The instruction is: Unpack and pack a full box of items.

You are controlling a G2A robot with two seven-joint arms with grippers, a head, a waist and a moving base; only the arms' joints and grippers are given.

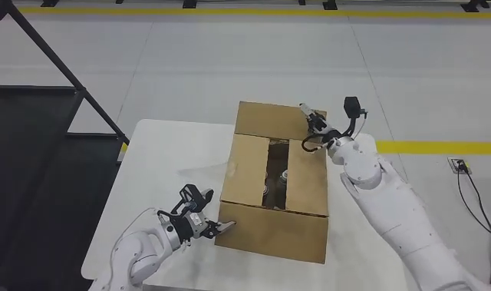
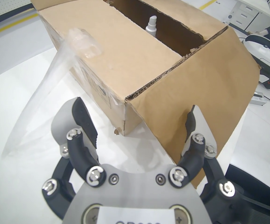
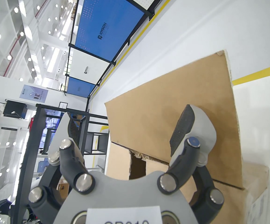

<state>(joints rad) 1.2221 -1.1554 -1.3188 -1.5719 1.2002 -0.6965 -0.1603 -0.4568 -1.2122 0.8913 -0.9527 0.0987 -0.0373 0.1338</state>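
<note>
The cardboard box (image 1: 245, 172) sits mid-tabletop (image 1: 165, 160), its top flaps parted just enough to show a white spray bottle (image 2: 151, 25) inside. The left claw (image 2: 136, 108) is spread wide, low at the box's near corner, where a strip of clear tape (image 2: 55, 71) trails off the side. The right claw (image 3: 126, 113), spread too, is up by the far end flap (image 3: 172, 89).
</note>
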